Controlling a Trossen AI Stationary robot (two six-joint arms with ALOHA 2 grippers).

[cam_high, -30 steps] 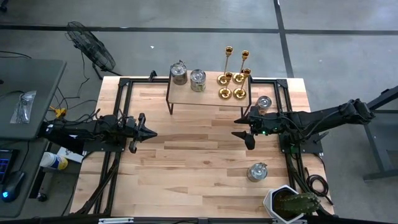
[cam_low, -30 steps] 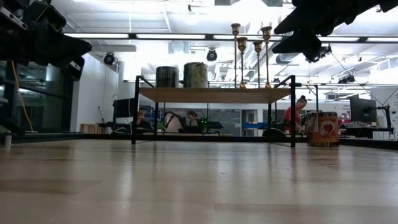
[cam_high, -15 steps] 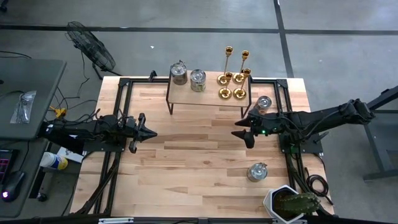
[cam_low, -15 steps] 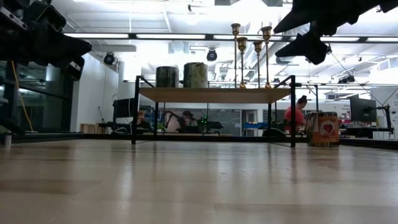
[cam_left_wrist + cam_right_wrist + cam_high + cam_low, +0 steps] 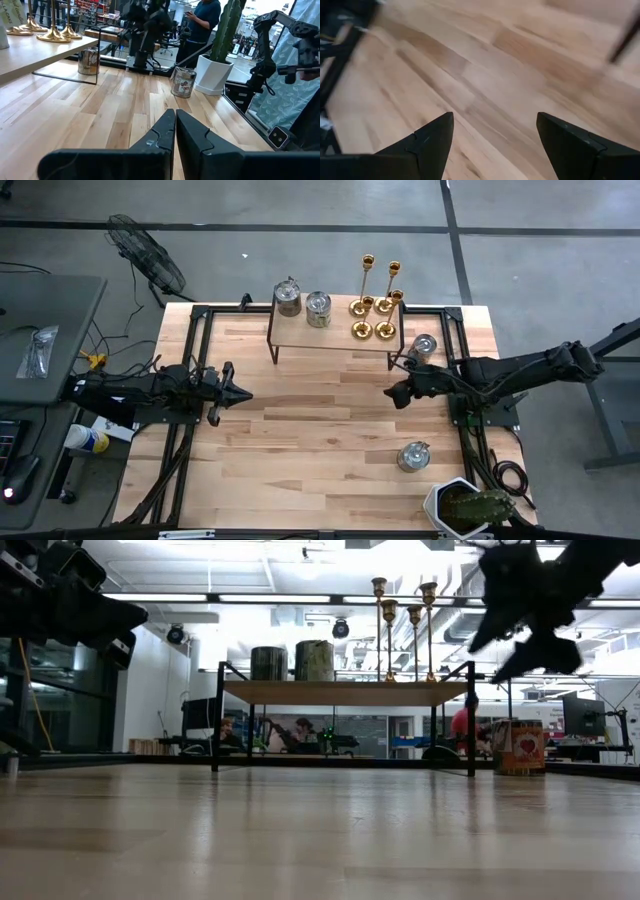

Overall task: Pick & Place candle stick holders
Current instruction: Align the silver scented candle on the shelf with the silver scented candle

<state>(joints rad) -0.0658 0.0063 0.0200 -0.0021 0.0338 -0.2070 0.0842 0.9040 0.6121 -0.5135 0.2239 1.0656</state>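
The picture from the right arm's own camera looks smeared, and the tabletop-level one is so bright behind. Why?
Right wrist view: the wooden table is streaked with motion blur, while the open right gripper stays crisp. Low view: bright ceiling lights turn the right gripper and shelf into dark silhouettes, and that gripper is blurred too. High view: evenly lit, the candle stick holders sharp.
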